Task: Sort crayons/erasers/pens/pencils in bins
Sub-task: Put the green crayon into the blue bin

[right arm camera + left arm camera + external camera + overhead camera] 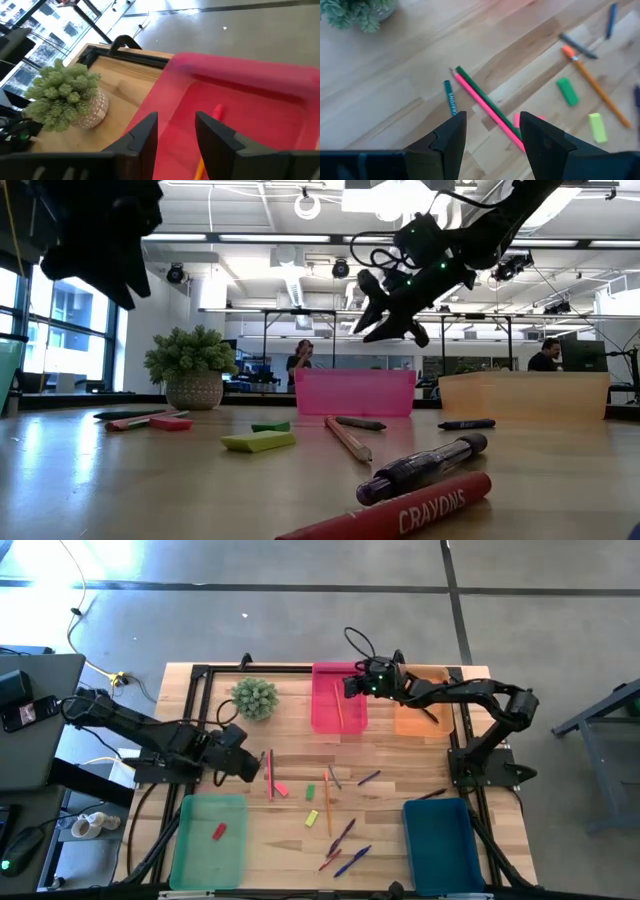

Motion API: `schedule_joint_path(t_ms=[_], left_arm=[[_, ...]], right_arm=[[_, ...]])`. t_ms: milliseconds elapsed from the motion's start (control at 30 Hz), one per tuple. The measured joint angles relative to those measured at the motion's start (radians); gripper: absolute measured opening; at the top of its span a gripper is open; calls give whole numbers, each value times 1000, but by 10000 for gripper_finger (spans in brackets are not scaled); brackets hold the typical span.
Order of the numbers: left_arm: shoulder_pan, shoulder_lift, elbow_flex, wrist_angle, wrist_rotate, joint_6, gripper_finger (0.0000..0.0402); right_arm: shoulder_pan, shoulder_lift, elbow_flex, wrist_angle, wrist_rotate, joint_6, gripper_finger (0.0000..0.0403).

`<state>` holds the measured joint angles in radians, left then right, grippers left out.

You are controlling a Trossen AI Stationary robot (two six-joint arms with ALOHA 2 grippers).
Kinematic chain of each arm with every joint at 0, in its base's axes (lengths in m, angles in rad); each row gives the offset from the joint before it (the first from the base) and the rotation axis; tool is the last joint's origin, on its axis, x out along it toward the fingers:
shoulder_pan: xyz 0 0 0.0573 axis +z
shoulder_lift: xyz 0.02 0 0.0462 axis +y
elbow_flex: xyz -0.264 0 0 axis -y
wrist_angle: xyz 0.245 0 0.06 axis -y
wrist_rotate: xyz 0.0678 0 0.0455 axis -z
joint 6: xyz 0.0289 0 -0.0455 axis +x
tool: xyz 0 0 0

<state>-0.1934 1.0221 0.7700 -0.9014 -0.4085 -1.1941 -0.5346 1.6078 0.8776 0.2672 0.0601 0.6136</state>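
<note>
A: Though your pink bin [339, 720] holds one orange pencil [338, 710] and the green bin [209, 845] a red eraser [219, 831], what remains?

B: Most pieces still lie mid-table. Your right gripper [352, 686] hangs parted, empty, over pink; left gripper [258, 765] parted, empty.

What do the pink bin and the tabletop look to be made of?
Pink bin: probably thin translucent plastic with a glossy finish; in the low view light glows through its wall.
Tabletop: looks like light wood planks joined in strips, with visible grain and seams and a smooth sheen that reflects the room.
</note>
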Motion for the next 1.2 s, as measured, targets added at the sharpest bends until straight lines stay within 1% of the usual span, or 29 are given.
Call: schedule_joint_path(t_ms=[133,333,533,633,900,1033,1200], left_arm=[[65,27,0,0,65,50,172],[138,72,0,0,172,80,172],[181,147,0,0,224,91,172],[192,192,0,0,230,90,172],[215,320,0,8,255,88,172],[237,386,0,10,312,95,172],[260,451,0,39,333,117,172]], right_arm=[[-15,-57,0,-17,-61,-49,124],[-15,-164,0,-110,-65,-103,122],[-7,-255,0,-173,-65,-141,122],[-7,-286,0,-189,-64,-143,122],[-7,-307,0,-216,-63,-143,122],[-6,-307,0,-253,-63,-143,122],[-6,-306,0,-281,-63,-144,122]])
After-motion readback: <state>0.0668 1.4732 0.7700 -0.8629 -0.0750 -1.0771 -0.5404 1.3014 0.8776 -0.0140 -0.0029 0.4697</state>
